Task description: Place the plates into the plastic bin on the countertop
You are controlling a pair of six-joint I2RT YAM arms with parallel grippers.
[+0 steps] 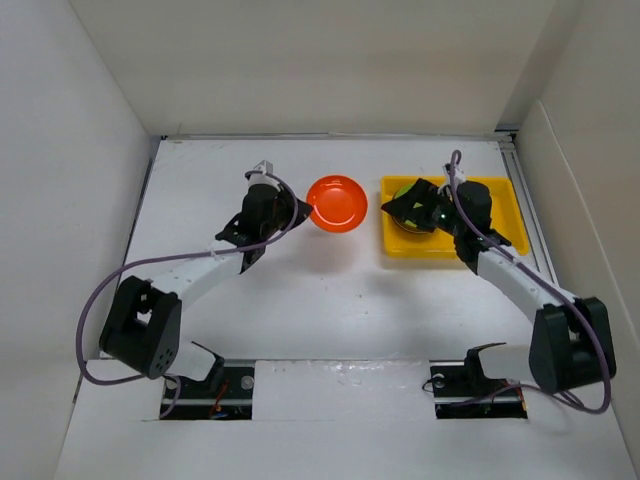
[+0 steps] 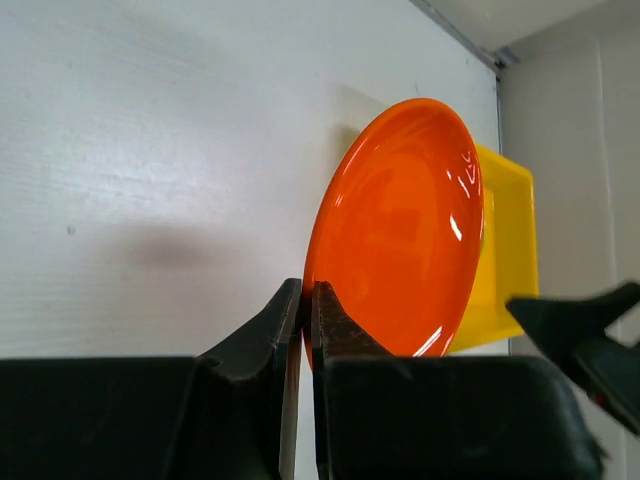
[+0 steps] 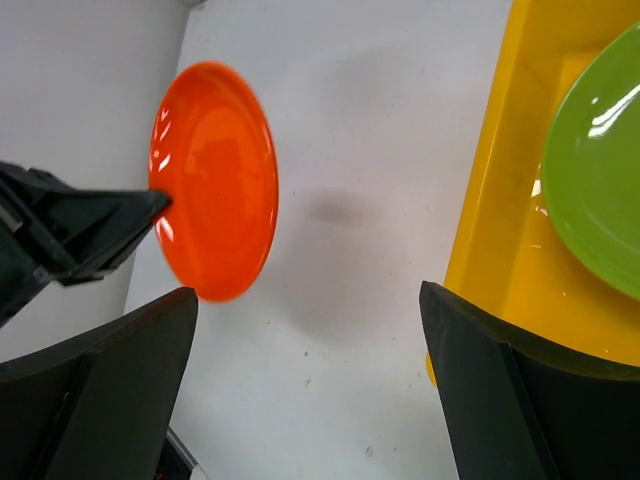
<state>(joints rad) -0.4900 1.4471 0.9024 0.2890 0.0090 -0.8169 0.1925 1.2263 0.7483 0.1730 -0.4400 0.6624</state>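
My left gripper (image 1: 300,208) is shut on the rim of an orange plate (image 1: 336,203) and holds it above the white countertop (image 1: 330,290), left of the yellow plastic bin (image 1: 500,188). The plate is right of centre in the left wrist view (image 2: 400,230), pinched at its near edge, and shows in the right wrist view (image 3: 212,180). My right gripper (image 1: 408,208) is open and empty at the bin's left wall, its fingers (image 3: 490,380) spread wide. A lime green plate (image 3: 600,190) lies in the bin, partly hidden under my right gripper in the top view (image 1: 406,190). Other plates are out of view.
White walls (image 1: 70,180) enclose the countertop on the left, back and right. The bin (image 2: 505,250) stands at the back right, close to the right wall. Cables (image 1: 110,290) loop from both arms.
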